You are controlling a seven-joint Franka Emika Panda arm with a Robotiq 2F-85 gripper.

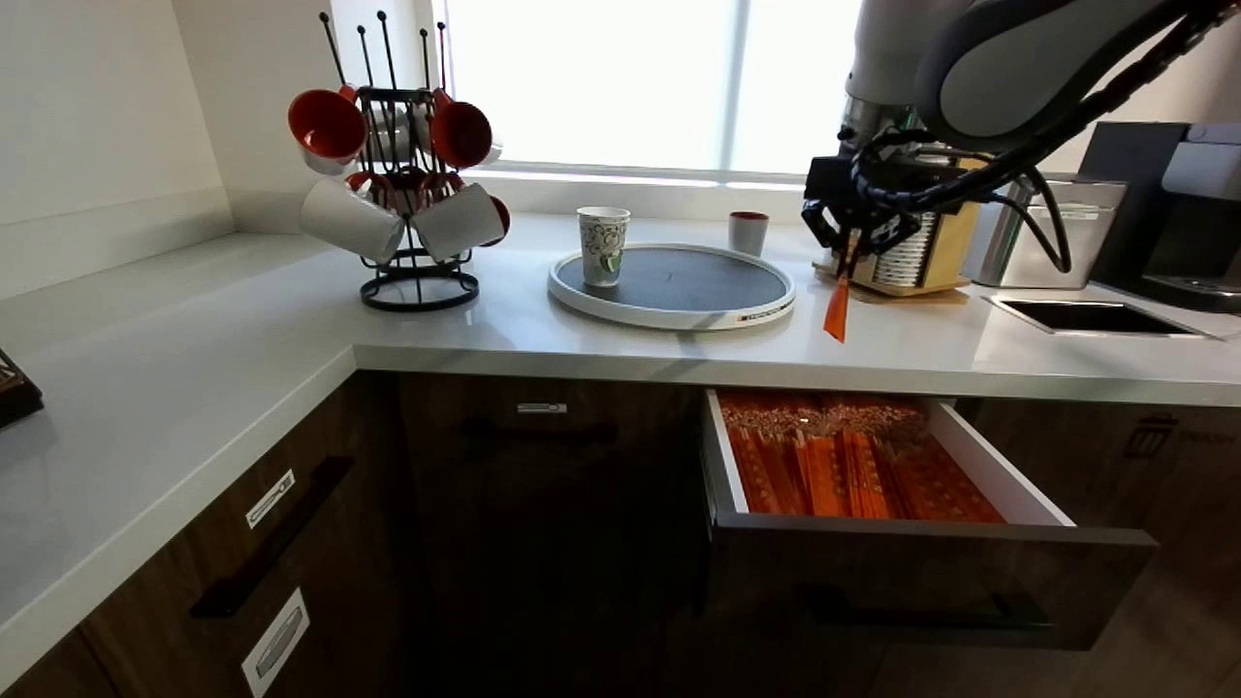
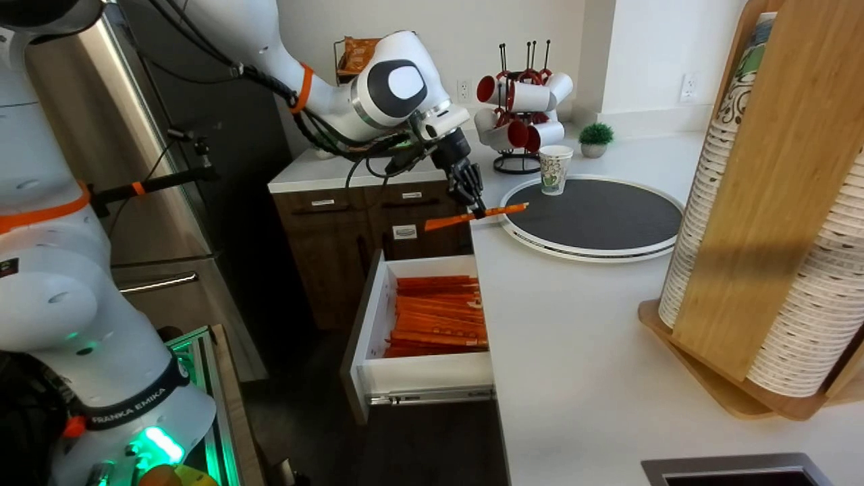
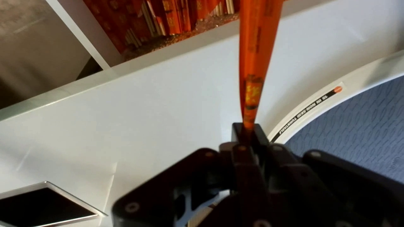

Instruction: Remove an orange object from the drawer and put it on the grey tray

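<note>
On the grey tray, near its rim on the side toward the mug rack, a patterned paper cup stands upright. Just beside the tray, 1 orange packet, nearly level in an exterior view, is up in the air, clamped in the tool, which grips it partway along its length. In the wrist view, 1 end of the packet sticks out past the tool toward the drawer. Close by the tray, on its window side, a white cup with a red inside stands on the bench. A small green plant in a pale pot is near the tray too, on the same side as the mug rack. The mug rack is black and hung with white mugs that are red inside. Lower than the tray, under the bench's edge, the drawer is pulled out, with many other orange packets packed in it. Farther from the tray, on the opposite side from the mug rack, a wooden holder carries stacks of paper cups. Well apart from the tray, beyond that holder, a metal-framed hole is set into the bench, with a coffee machine near it.
</note>
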